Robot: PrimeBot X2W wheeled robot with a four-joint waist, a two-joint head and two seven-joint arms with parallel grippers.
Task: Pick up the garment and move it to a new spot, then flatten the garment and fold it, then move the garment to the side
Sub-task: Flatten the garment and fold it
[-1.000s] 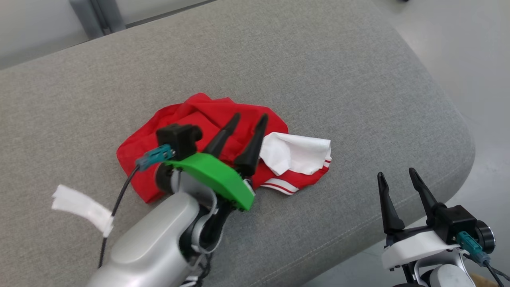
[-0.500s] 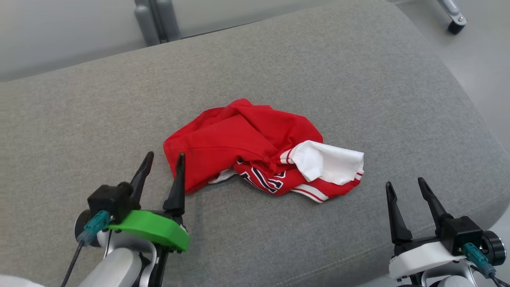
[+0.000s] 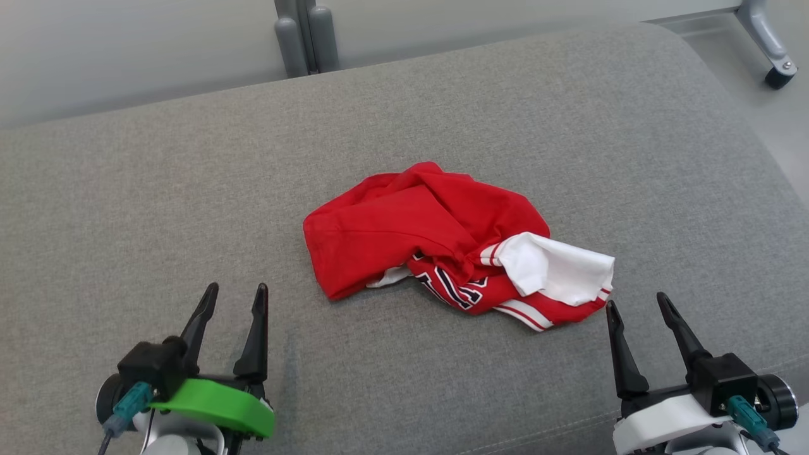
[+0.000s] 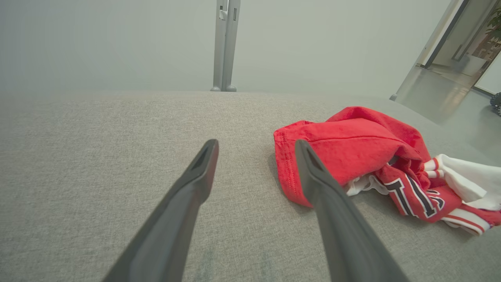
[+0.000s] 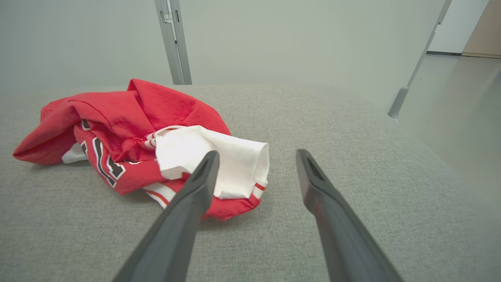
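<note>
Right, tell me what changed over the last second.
The left gripper, which hung over the crumpled red and white garment, drew back toward the robot and sits apart from it, jaws open, empty. The head camera shifted too. The garment stayed heaped on the grey fabric cushion; the right gripper stayed open.
</note>
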